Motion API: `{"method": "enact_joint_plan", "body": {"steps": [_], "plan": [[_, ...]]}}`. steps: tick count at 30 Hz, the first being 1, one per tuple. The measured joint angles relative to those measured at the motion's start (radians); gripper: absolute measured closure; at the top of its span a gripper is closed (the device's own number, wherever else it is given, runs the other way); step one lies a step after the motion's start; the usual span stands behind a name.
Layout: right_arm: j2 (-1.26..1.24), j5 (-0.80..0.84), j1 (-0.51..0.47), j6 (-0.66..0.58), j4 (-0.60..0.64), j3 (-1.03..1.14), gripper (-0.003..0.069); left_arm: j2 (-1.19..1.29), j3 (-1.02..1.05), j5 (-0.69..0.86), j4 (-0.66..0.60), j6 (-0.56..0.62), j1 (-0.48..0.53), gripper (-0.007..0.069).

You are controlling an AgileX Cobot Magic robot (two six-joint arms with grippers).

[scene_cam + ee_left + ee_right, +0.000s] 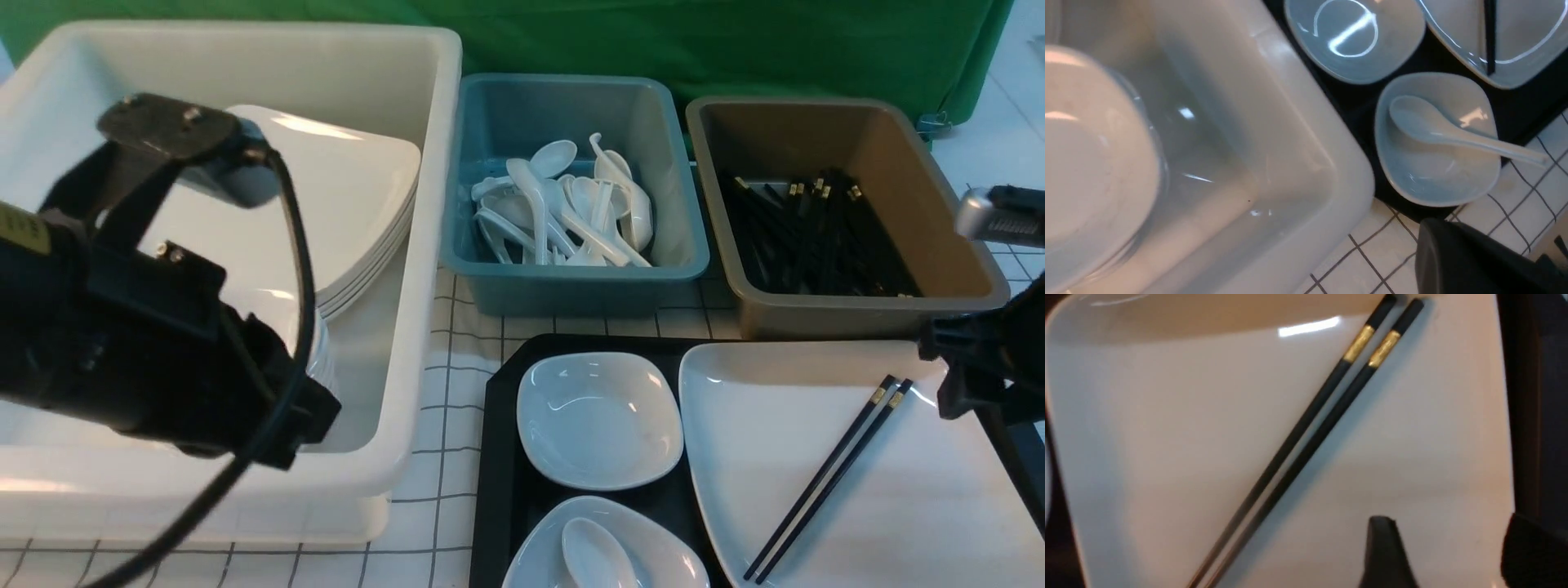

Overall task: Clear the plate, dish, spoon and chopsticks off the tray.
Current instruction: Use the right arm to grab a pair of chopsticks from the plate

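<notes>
- Checked white cloth (445, 425) is spread under the black tray (498, 457), on which nothing has yet been cleared.
- On the plate (898, 457) the chopsticks (829, 478) lie diagonally; the spoon (596, 555) rests in the near dish (661, 551), behind which a second dish (600, 420) sits empty.
- The right gripper (1447, 526) is held over the plate beside the chopsticks, fingers parted and empty; taking them is judged the step in hand.
- Both thin sticks must be straddled and pinched together, then carried to the brown tub (857, 314).
- The left gripper (1453, 249) is clenched on nothing by the white tub (424, 245).
</notes>
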Motion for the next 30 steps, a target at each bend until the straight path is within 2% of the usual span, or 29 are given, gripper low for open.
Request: {"method": "enact_joint_plan", "body": {"steps": [5,7,13,20,23,25,26,29,30], "plan": [[0.145,-0.008,0.025,0.052,-0.008,-0.081,0.0059,0.000,0.000,-0.001,0.022,-0.016,-0.050,0.0630],[0.190,-0.009,0.026,0.065,-0.008,-0.107,0.0042,0.000,0.000,-0.001,0.023,-0.017,-0.054,0.0630],[0.312,-0.019,0.028,0.103,-0.008,-0.187,0.0040,0.000,0.000,-0.001,0.046,-0.025,-0.054,0.0630],[0.388,-0.054,0.028,0.124,-0.008,-0.198,0.0079,0.000,0.000,-0.001,0.049,-0.028,-0.054,0.0630],[0.400,-0.050,0.029,0.131,-0.006,-0.199,0.0134,0.000,0.000,0.009,0.049,-0.028,-0.054,0.0630],[0.400,-0.038,0.029,0.129,-0.005,-0.199,0.0208,0.000,0.000,0.017,0.049,-0.028,-0.054,0.0629],[0.400,-0.034,0.029,0.129,-0.005,-0.199,0.0219,0.000,0.000,0.017,0.049,-0.028,-0.054,0.0629],[0.400,0.011,0.029,0.081,-0.004,-0.199,0.0510,0.000,0.000,0.022,0.050,-0.028,-0.054,0.0628],[0.400,0.024,0.029,0.066,-0.005,-0.199,0.0536,0.000,0.000,0.022,0.050,-0.028,-0.054,0.0628]]}}
